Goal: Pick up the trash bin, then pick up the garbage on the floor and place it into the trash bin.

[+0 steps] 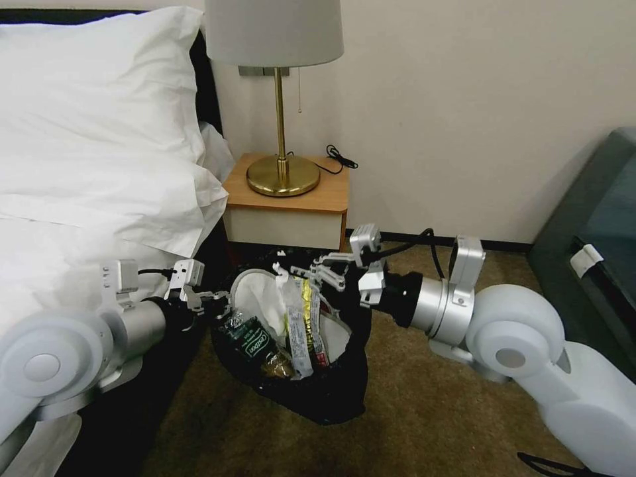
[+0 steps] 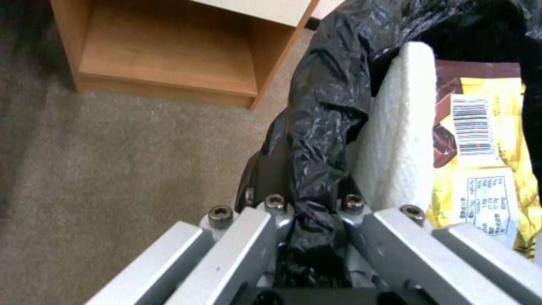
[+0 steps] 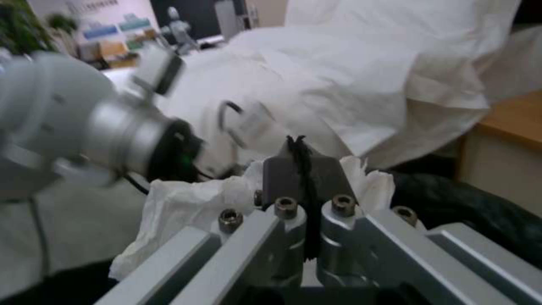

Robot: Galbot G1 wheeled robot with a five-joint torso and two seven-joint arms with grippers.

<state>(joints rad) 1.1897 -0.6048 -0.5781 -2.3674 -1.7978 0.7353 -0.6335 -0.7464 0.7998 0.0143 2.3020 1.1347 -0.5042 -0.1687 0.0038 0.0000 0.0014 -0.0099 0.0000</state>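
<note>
The round trash bin lined with crinkly black plastic (image 1: 311, 391) hangs above the carpet before the nightstand, mouth tipped up towards the robot. The left pincer (image 1: 222, 306) is clamped on its near-left rim. The right pincer (image 1: 301, 271) — fingers pressed together on a crumpled white tissue (image 3: 186, 207) — sits over the mouth, the drop lying straight below.

The head view is evenly and fairly brightly lit, the pillow (image 1: 93, 126) near white-out, the lamp (image 1: 275, 99) casting a faint shadow on the wall (image 1: 464, 112), and the bin (image 1: 291, 344) liner so dark its folds barely read, with deep shadow beside the bed. In the left wrist view the carpet (image 2: 113, 169) and nightstand (image 2: 169, 55) are soft, while glare streaks the black bag and the yellow wrapper (image 2: 485, 148) is sharper. The right wrist view is blurred beyond the gripper, the bedding (image 3: 350, 76) washed out and the background out of focus.
</note>
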